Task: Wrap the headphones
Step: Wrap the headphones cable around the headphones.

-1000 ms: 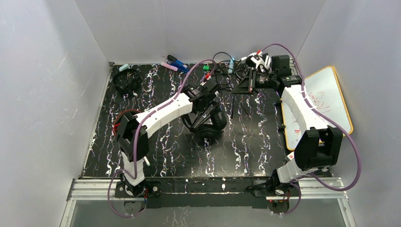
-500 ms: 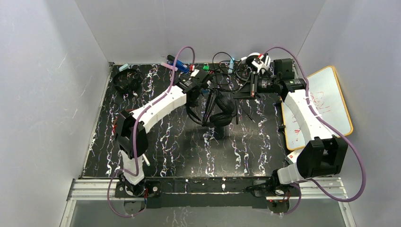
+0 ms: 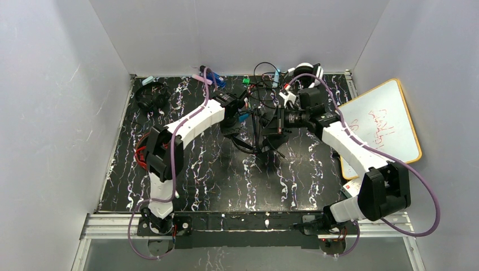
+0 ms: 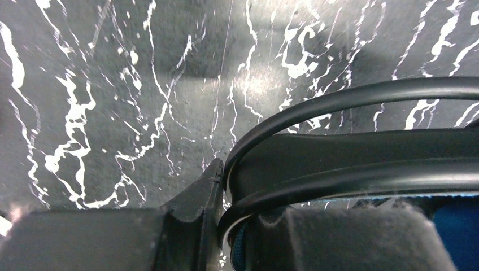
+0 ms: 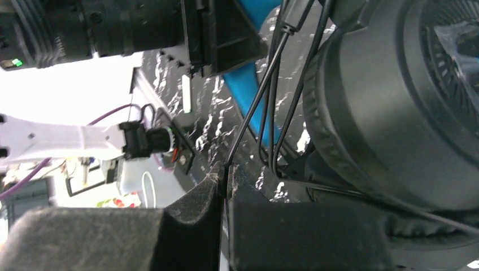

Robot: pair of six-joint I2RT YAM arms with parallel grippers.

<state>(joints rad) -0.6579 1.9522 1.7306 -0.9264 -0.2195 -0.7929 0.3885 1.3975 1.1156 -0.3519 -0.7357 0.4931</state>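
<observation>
Black headphones with a blue headband (image 3: 261, 138) hang above the middle of the table between both arms. My left gripper (image 3: 244, 119) is shut on the headband (image 4: 350, 164), whose blue padding shows at the jaws of the left gripper (image 4: 223, 186). My right gripper (image 3: 275, 121), just right of the headphones, is shut on their thin black cable (image 5: 257, 107) at the tip of the right gripper (image 5: 226, 176). One big ear cup (image 5: 395, 113) fills the right wrist view. An all-black pair (image 3: 151, 96) lies at the back left. A red pair (image 3: 141, 152) is partly hidden under the left arm.
A whiteboard (image 3: 384, 124) with red writing leans at the right edge. Markers (image 3: 209, 76) and tangled cables (image 3: 265, 76) lie along the back wall, beside a black-and-white object (image 3: 305, 70). White walls close in the table on three sides.
The left arm has carried the headphones right and down. The right gripper has come left and nearer, pulling the cable in beside the headphones. Both grips are unchanged.
</observation>
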